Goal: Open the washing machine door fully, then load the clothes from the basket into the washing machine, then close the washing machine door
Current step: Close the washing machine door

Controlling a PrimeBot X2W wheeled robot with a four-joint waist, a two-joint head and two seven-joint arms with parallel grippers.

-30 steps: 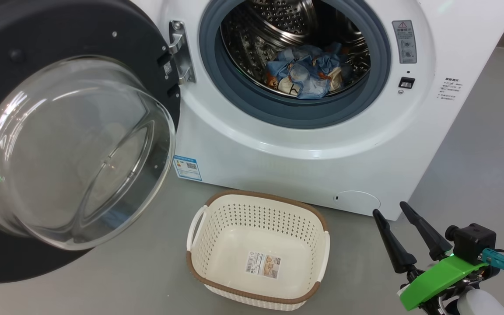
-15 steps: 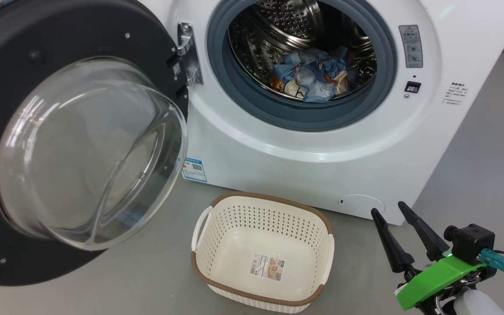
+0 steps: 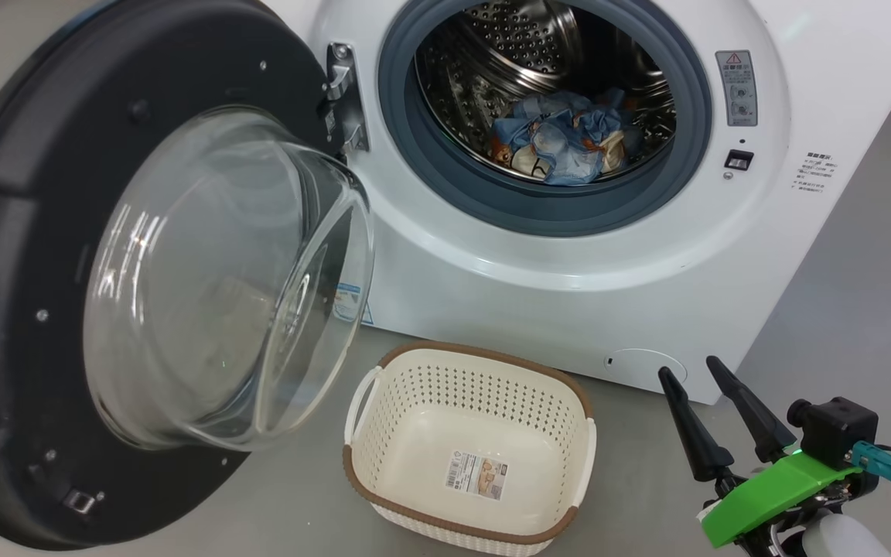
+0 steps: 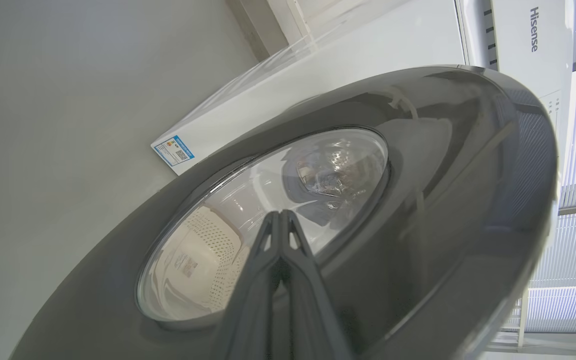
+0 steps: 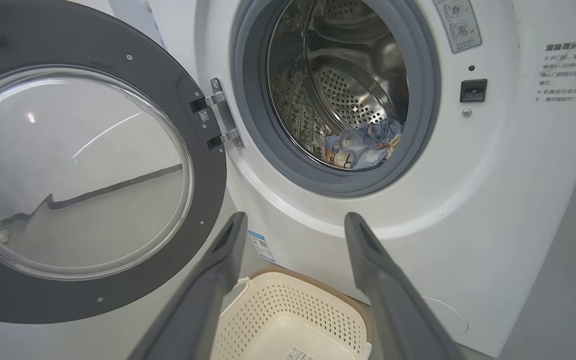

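The washing machine door (image 3: 12, 232) stands swung out on its hinge (image 3: 341, 93) at the left of the opening, its glass bowl (image 3: 206, 286) facing the front of the washing machine (image 3: 538, 309). The clothes (image 3: 561, 143) lie in a bundle at the bottom of the drum (image 3: 507, 46), well behind the grey seal, and the basket (image 3: 476, 391) on the floor just in front of the machine holds nothing. Loading looks done, so the step in hand is judged to be closing the door.

In the left wrist view the left gripper (image 4: 282, 215) has its two fingers pressed together, gripping nothing, with the tips at the door's outer face near the edge of the window; they appear to touch it. The right gripper (image 3: 685, 367) hangs low at the right, near the basket and well apart from the door, with its fingers spread wide and empty.

The next move probably calls for a steady push on the outer face, following the door's arc round the hinge until the latch catches.
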